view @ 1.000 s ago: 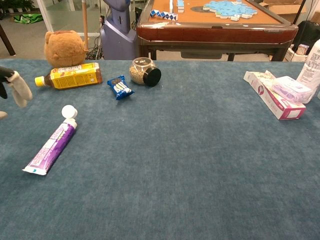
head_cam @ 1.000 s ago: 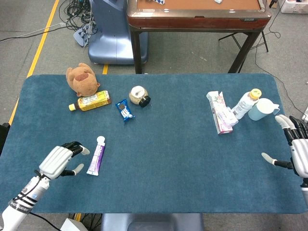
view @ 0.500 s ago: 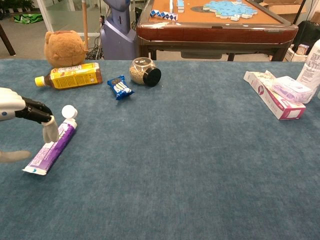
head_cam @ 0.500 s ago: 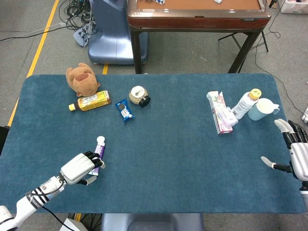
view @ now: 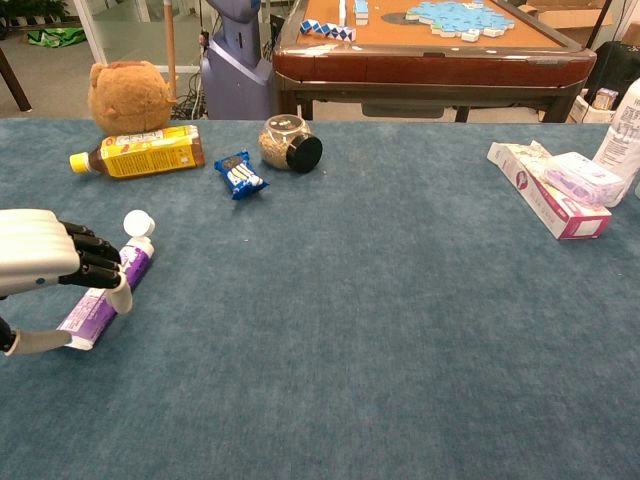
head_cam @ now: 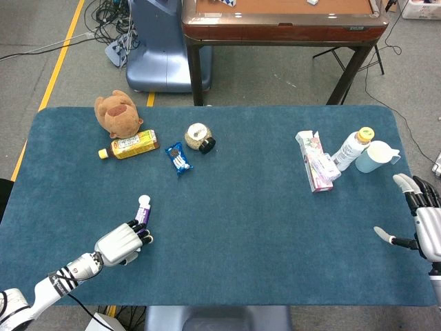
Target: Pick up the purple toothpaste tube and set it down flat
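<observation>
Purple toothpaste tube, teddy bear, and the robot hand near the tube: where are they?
Purple toothpaste tube (view: 133, 264): chest view, on its purple body below the cap.
Teddy bear (head_cam: 116, 112): head view, on its face.
Left robot hand (view: 50, 262): chest view, on its white back.

On the blue table (head_cam: 241, 227) in front of me I see a brown stuffed bear (head_cam: 117, 112) at the far left. Just beside it a yellow bottle (head_cam: 129, 145) lies on its side. Near that are a small blue snack pack (head_cam: 178, 158) and a jar (view: 288, 143) tipped over with a black lid. Far off on the other side, a pink box (head_cam: 314, 162) lies flat, with a white bottle (head_cam: 353, 147) and a light blue cup (head_cam: 375, 156) next to it.
</observation>
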Robot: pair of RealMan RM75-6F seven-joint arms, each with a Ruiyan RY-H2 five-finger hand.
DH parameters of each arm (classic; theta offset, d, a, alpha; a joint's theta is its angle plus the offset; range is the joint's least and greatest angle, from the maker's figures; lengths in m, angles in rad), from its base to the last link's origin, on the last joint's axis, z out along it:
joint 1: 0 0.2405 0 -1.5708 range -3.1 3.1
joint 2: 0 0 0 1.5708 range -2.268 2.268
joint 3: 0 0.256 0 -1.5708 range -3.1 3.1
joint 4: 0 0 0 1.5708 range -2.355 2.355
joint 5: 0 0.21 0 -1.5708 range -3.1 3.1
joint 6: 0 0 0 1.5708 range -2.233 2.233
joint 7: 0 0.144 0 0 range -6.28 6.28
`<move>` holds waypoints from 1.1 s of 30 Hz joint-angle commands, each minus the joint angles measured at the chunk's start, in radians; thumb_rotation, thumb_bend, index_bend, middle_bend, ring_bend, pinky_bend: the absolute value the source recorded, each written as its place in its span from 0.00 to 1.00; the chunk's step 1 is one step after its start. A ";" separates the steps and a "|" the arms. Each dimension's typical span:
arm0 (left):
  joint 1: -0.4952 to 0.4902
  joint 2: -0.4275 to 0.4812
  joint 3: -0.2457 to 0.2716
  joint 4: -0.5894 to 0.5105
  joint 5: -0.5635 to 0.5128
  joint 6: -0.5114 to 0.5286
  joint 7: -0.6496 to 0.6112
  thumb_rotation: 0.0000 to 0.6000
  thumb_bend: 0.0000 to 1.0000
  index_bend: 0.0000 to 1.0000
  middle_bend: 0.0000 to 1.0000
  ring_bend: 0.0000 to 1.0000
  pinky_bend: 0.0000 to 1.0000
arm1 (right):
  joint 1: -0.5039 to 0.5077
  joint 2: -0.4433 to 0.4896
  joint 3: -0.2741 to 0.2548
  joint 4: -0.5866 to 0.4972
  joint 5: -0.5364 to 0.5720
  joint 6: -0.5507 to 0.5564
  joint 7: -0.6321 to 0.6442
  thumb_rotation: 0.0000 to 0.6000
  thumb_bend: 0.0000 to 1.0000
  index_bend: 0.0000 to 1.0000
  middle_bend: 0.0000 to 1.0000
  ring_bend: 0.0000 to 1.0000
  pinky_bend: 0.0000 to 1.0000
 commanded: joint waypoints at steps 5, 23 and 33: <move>-0.003 -0.039 0.012 0.054 0.006 0.020 0.068 1.00 0.34 0.31 0.34 0.22 0.24 | -0.001 -0.003 -0.003 0.002 0.006 -0.005 0.000 1.00 0.11 0.09 0.10 0.00 0.00; -0.004 -0.012 0.047 0.097 -0.035 0.012 0.146 1.00 0.34 0.32 0.34 0.22 0.23 | -0.012 -0.007 -0.006 0.001 0.005 0.008 0.001 1.00 0.11 0.09 0.10 0.00 0.00; 0.005 0.017 0.054 0.129 -0.078 0.005 0.150 1.00 0.34 0.32 0.34 0.22 0.23 | -0.009 -0.011 -0.002 -0.006 0.004 0.010 -0.006 1.00 0.11 0.09 0.10 0.00 0.00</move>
